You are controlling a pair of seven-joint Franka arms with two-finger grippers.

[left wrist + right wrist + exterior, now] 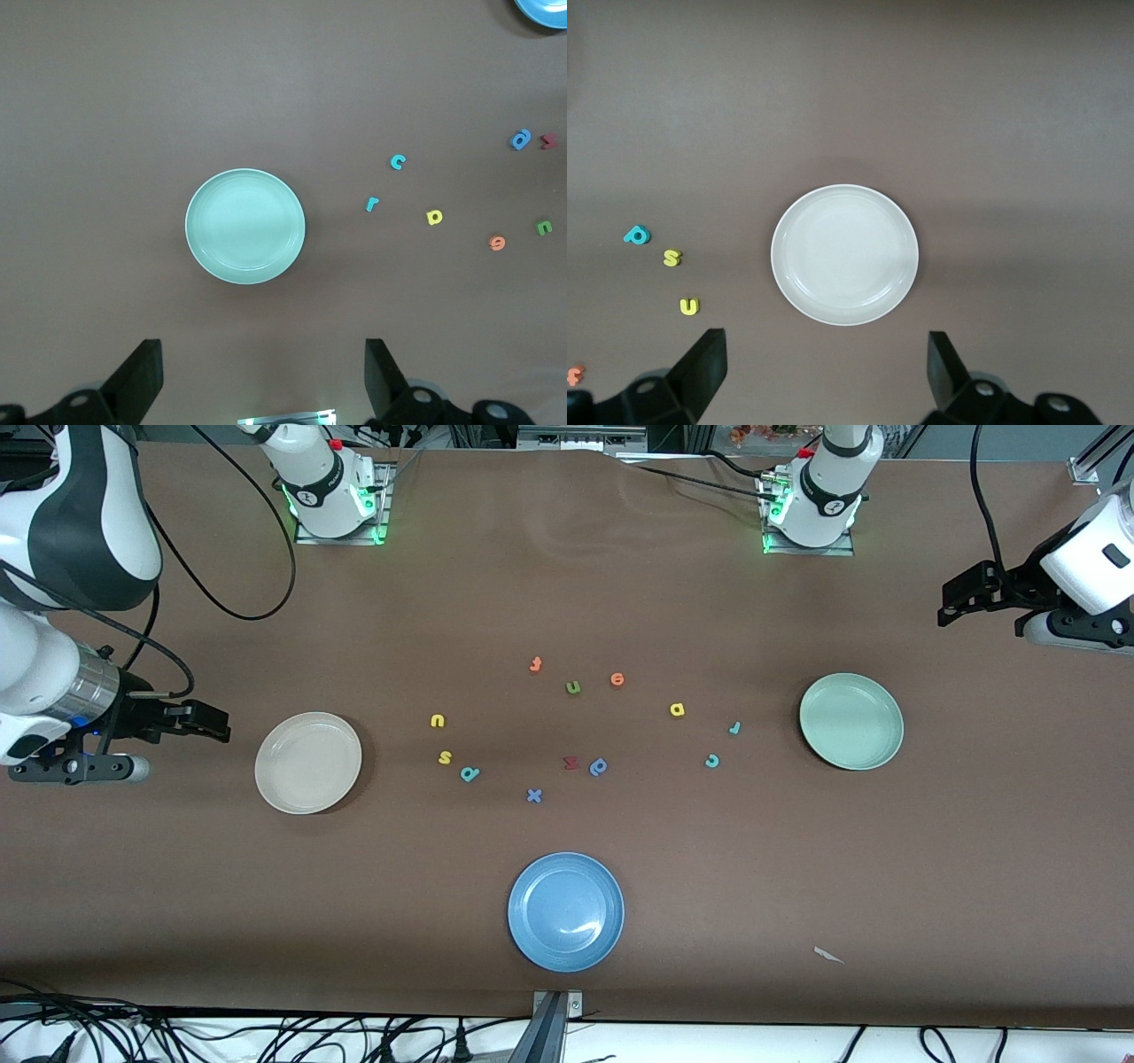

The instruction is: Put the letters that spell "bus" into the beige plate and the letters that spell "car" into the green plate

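Note:
The empty beige plate [307, 763] [844, 255] lies toward the right arm's end of the table. Beside it are the yellow u [437, 721], yellow s [445, 758] and teal b [469, 774]. The empty green plate [851, 721] [244, 226] lies toward the left arm's end, with the teal r [734, 728], teal c [711, 761] and yellow a [677, 709] beside it. My right gripper [213, 724] [827, 367] hangs open over bare table beside the beige plate. My left gripper [948, 602] [263, 372] hangs open over bare table beside the green plate. Neither holds anything.
A blue plate [565, 911] sits near the front camera's edge, mid-table. Other letters lie in the middle: orange f [535, 664], green u [573, 687], orange e [617, 680], red z [570, 763], blue p [599, 766], blue x [533, 795]. A paper scrap [827, 955] lies near the front edge.

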